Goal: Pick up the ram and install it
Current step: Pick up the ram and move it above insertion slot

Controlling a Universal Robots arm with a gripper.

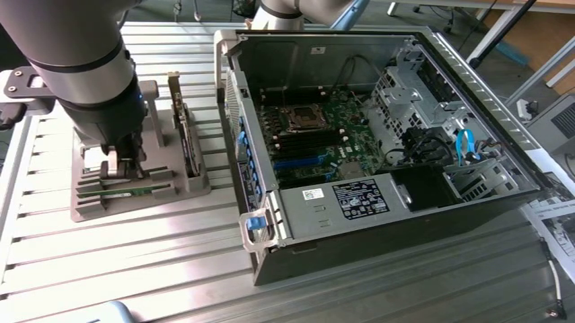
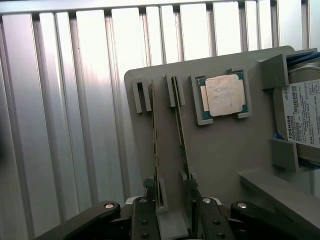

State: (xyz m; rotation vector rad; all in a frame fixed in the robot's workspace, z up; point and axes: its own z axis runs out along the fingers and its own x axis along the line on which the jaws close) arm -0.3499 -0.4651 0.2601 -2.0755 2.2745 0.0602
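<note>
Ram (image 1: 126,191): long, thin green circuit-board stick, seated on edge in a slot along the near side of a flat grey plastic holder (image 1: 193,185), at the exterior view's left, not lifted out. Underneath everything, a ribbed silver aluminium table (image 1: 134,269). At the exterior view's right, laid on its side with the panel off, a large black computer tower case (image 1: 378,259), a green motherboard (image 1: 314,145) bare inside it. Above the holder, reaching down, a thick grey robot arm (image 1: 81,60). Holder itself near the case but apart from it. Set in its pockets on the far side of the ram: a silver hard drive with a white printed label (image 2: 306,112), a square silver processor chip (image 2: 224,95), and a second thin stick on edge (image 2: 181,135), just beside the first. Black gripper (image 2: 170,192) low over one end of the two sticks, fingers (image 2: 144,220) only a little apart, clamped on nothing; no telling which stick lined up with.
</note>
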